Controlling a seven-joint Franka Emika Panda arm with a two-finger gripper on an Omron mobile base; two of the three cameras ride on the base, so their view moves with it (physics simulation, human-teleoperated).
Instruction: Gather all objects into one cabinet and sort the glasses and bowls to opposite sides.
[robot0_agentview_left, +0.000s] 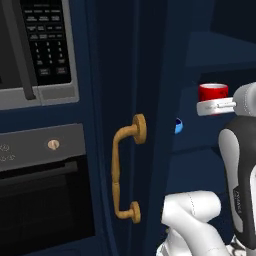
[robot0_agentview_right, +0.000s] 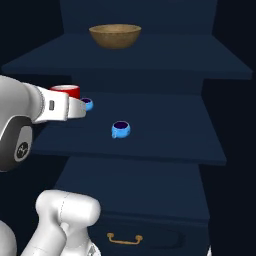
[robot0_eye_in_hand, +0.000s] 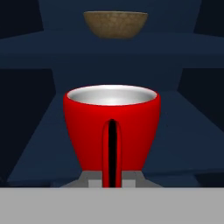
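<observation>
On the middle shelf (robot0_agentview_right: 165, 145) of the cabinet (robot0_agentview_right: 150, 55), left side, the gripper (robot0_eye_in_hand: 111, 177) has its fingers clamped on the red cup's (robot0_eye_in_hand: 112, 127) handle. Placing seems underway; next, I think, it must set the cup down and release, away from the wooden bowl (robot0_agentview_right: 115, 36) above.

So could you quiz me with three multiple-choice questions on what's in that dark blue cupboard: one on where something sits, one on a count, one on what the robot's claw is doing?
1. Where is the wide tan wooden bowl?
A. top shelf
B. drawer
C. floor

2. How many small round light-blue cups show in the right base view?
A. none
B. two
C. five

3. What is the gripper doing?
A. hanging open
B. pulling the brass handle
C. shut on the red cup with a white inside

Answers: 1 A, it sits on the shelf above the cups. 2 B, one mid-shelf, one beside the hand. 3 C, the fingertips pinch the cup's handle.
</observation>
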